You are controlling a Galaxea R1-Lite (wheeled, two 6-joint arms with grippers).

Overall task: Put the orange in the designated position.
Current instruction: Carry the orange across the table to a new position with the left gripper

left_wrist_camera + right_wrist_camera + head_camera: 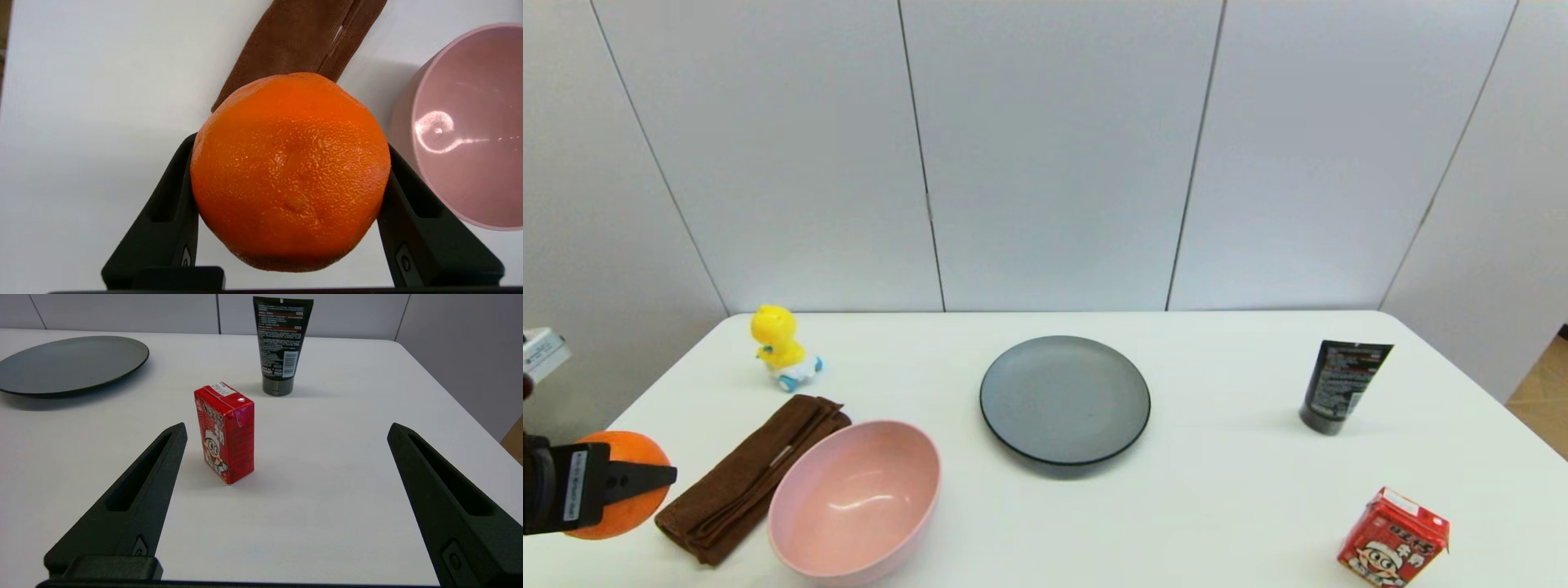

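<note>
Left tool (286,179): clamped on the orange (290,171), one finger (163,228) on each flank; fruit held clear above the worktop (81,122) at its near left edge, just beside the brown cloth (298,36) and near the pink bowl (470,130); step in hand, by judgement: carrying the orange toward a bare patch of worktop, not yet set down; next move calls for lowering onto bare surface, clear of cloth, bowl and grey plate (1064,400), then spreading the fingers gently, since a round fruit may roll; right tool (286,473): spread wide, holding nothing, idle near the red carton (224,433) and black tube (281,343).
</note>
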